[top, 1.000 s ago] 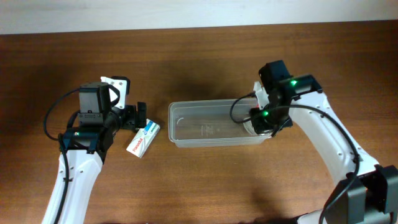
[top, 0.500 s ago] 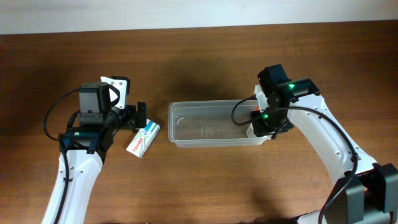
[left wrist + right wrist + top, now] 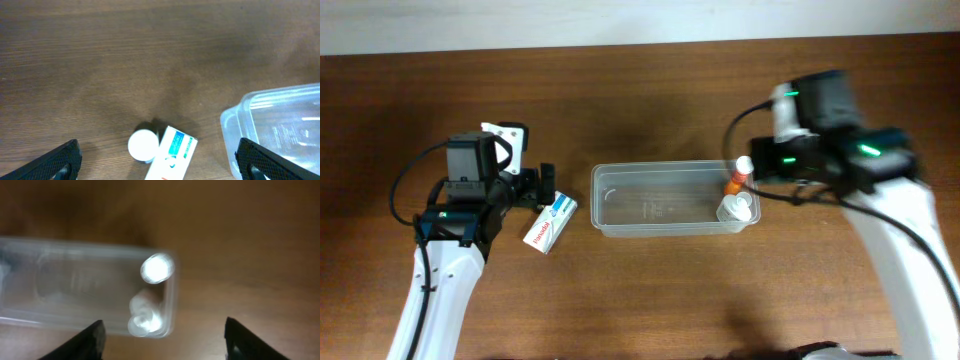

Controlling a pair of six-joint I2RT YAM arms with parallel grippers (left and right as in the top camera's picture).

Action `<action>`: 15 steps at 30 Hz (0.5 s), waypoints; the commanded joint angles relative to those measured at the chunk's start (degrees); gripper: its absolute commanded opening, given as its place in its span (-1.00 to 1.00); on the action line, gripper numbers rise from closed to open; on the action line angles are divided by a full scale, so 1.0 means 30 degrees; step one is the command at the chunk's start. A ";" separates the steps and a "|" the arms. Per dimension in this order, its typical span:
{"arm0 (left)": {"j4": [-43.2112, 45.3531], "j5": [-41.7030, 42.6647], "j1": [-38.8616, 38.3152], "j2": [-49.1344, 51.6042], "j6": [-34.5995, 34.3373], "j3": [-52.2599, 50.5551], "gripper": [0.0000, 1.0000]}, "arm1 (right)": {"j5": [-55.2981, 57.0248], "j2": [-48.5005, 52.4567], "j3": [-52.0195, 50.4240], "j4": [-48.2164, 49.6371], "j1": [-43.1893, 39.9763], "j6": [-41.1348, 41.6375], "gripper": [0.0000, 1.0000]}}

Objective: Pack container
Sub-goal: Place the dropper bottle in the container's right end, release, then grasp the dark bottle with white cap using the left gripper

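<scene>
The container (image 3: 650, 205), a long clear tub, lies mid-table. At its right end stand an orange bottle with a white cap (image 3: 738, 178) and a white bottle (image 3: 735, 210). In the blurred right wrist view both show as white tops (image 3: 157, 268) in the container (image 3: 75, 290). My right gripper (image 3: 765, 180) (image 3: 165, 340) hovers open above that end, holding nothing. My left gripper (image 3: 542, 188) (image 3: 160, 165) is wide open over a white and blue box (image 3: 551, 222) (image 3: 172, 155) and a white round cap (image 3: 143, 145), left of the container (image 3: 280, 125).
The table is brown wood (image 3: 650, 90). A pale wall edge (image 3: 620, 20) runs along the back. The right arm's cable (image 3: 920, 240) loops over the table's right side.
My right gripper has opened and lifted up and to the right from the container's right end, uncovering the two bottles standing there. The left arm has not moved.
</scene>
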 commanded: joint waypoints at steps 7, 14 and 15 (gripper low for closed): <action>-0.0306 -0.0437 0.1151 0.1530 -0.0495 0.0838 0.93 | 0.0066 0.0226 0.0000 -0.2062 -0.6105 0.0612 0.42; -0.0350 -0.0430 0.1144 0.5020 -0.0627 0.0838 0.91 | -0.0146 0.2324 0.0000 -0.2514 -0.7074 0.0612 0.41; -0.0277 -0.0423 0.1144 0.5457 -0.0627 0.0838 0.89 | -0.0146 0.2550 0.0000 -0.2506 -0.7074 0.0612 0.41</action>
